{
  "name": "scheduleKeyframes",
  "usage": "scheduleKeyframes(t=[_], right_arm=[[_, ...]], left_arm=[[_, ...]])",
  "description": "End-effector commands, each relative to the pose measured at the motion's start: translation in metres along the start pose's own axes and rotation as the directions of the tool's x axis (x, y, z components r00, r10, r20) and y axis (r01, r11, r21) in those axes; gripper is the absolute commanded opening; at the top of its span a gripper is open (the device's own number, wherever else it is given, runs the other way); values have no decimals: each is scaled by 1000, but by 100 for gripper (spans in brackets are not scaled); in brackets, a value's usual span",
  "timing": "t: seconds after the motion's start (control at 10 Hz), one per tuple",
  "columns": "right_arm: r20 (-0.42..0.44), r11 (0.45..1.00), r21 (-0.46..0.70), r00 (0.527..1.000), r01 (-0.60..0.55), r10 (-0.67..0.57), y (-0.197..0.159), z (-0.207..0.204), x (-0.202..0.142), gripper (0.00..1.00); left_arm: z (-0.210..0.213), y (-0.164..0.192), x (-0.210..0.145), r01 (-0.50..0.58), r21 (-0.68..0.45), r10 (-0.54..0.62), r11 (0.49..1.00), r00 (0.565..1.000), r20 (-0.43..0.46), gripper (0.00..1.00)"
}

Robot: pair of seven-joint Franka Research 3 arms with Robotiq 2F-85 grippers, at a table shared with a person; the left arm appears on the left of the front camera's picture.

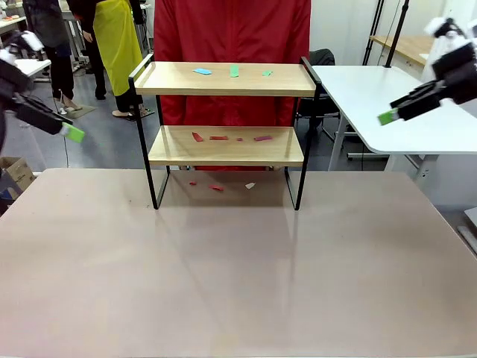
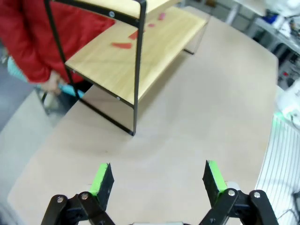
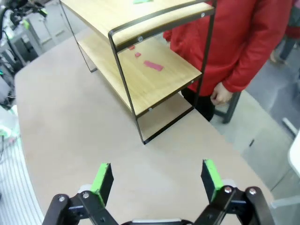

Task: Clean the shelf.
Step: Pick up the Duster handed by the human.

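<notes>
No readable text, label, brand, number or sign anywhere. Shelf [image 1: 223, 78], bench [image 1: 223, 268], paper scraps [image 1: 216, 137]: all plain, without print.

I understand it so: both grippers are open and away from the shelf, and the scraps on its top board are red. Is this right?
Not quite. The front view shows the scraps on the top board of the shelf are blue and green; the red scraps lie on the lower board. The left gripper and right gripper are open and away from the shelf.
</notes>
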State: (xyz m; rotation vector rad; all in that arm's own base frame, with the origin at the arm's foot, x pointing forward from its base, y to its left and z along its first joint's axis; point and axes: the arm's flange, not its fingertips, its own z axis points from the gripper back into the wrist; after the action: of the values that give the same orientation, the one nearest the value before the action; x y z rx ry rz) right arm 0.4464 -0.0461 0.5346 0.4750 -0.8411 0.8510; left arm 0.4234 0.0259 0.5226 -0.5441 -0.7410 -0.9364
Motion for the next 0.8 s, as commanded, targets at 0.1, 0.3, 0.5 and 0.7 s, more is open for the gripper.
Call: scheduleKeyframes(t=[0.1,0.3,0.5,0.7], right_arm=[[155,997,80,988,-15,2,-58,3,-52,100],[253,996,90,967,5,-28,-80,7,-82,100],[195,991,-57,975,120,-106,-77,3,-86,100],[252,997,72,966,34,-51,-70,14,-94,100]], left_arm=[[-4,51,-28,82,-131,-68,988,992,105,100],[-5,71,-47,122,-123,-95,985,974,204,100],[-10,58,-56,174,-81,-158,981,973,168,100],[-5,64,-58,110,-115,-86,987,977,196,100]])
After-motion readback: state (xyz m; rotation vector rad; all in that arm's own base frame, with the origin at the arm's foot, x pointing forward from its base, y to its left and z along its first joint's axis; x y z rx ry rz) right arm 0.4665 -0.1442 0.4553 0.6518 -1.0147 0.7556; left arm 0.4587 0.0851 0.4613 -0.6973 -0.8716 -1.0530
